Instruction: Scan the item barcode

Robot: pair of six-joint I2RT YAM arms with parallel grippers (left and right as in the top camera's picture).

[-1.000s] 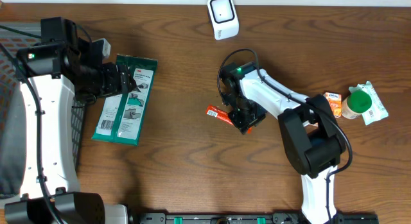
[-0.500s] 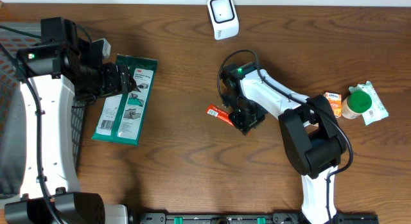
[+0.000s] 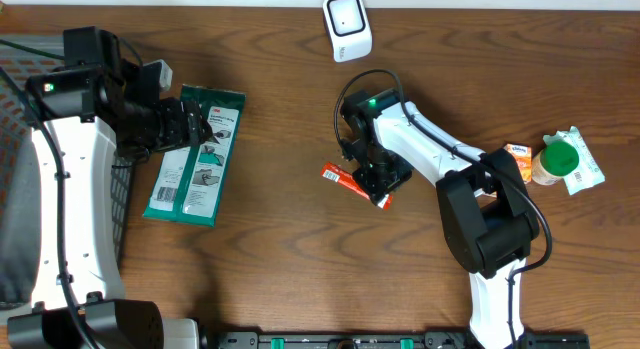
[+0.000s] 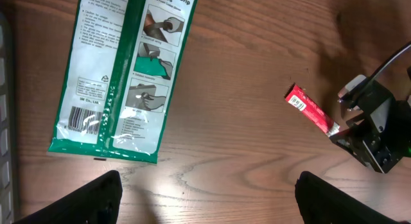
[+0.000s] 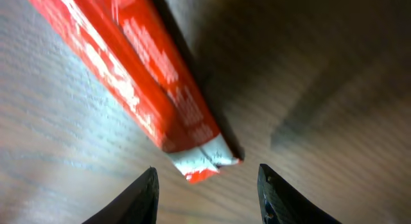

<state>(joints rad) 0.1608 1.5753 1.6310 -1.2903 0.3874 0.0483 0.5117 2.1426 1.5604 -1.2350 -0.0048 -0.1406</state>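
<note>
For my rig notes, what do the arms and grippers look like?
The left arm and right arm have white links with black joints, each showing a small green light. A thin black cable loops off the right one. The left gripper and right gripper are black with tapered fingers.

Plenty of bare table (image 3: 280, 274) across the lower middle of the overhead frame. Top centre, the white scanner (image 3: 346, 26) stands alone, wood open all around it. At the left, the green glove pack (image 3: 195, 154) lies close against the left arm (image 3: 70, 179). Dead centre, the red packet (image 3: 340, 178) has its end between the right gripper's (image 3: 378, 194) parted fingers (touching neither). Far right, a green-capped bottle (image 3: 558, 159) and an orange packet (image 3: 518, 161) crowd that edge.
</note>
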